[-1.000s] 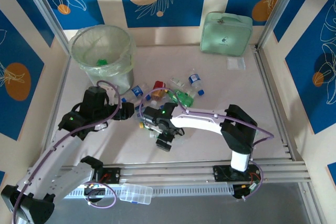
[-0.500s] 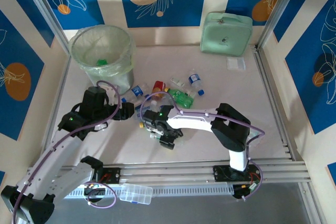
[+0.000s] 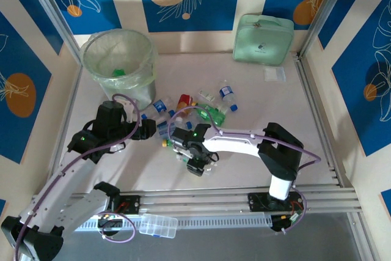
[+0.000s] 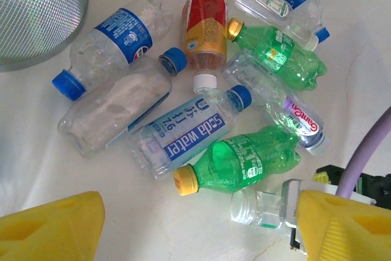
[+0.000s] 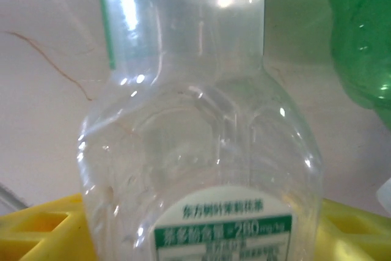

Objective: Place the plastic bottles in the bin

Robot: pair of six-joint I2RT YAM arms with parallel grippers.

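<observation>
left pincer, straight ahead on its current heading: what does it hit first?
Probably the nearer green bottle with the yellow cap, lying across the open left pincer's line in the left wrist view; the soda water bottle lies just beyond. Depth is unclear, so the table could come first.

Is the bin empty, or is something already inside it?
Not empty. Seen from above, one green thing lies at the bottom of the bin; it looks like a bottle.
</observation>
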